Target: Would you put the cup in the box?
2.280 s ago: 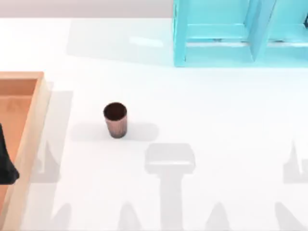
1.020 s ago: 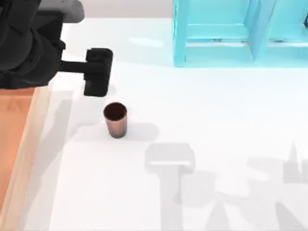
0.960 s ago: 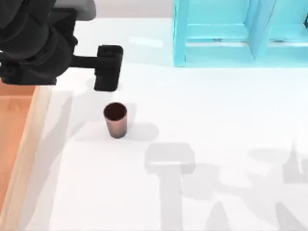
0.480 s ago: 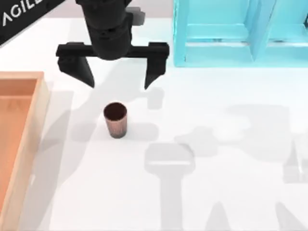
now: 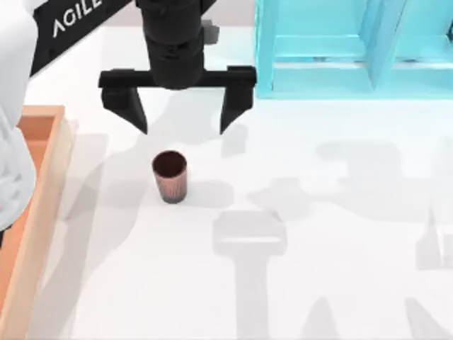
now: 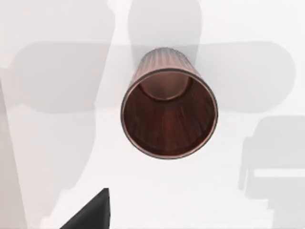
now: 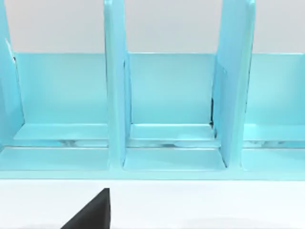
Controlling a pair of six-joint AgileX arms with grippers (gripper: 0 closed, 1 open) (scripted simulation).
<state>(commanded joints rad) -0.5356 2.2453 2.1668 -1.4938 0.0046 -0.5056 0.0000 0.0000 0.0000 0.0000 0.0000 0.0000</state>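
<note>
The cup (image 5: 170, 176) is a small ribbed reddish-brown tumbler standing upright on the white table, left of centre. My left gripper (image 5: 182, 119) hangs just behind it, open wide, one finger to each side of the cup's line and neither touching it. From the left wrist view I look down into the cup (image 6: 169, 112), its dark inside bare, with one black fingertip (image 6: 90, 215) at the edge. The box (image 5: 44, 185), light wood with an orange-brown floor, lies at the table's left edge. My right arm is parked facing the shelf; one of its fingertips (image 7: 91, 214) sits far off to the side.
A turquoise shelf unit (image 5: 354, 49) stands at the back right, close to the left gripper's right finger; its bays (image 7: 171, 109) hold nothing. My left arm's white link (image 5: 14, 142) overhangs part of the box. Grey shadows lie on the table in front.
The left arm swung in from over the box, turned its gripper to straddle the cup's line, and in the last half second shifted slightly right and nearer the cup. The cup stayed put.
</note>
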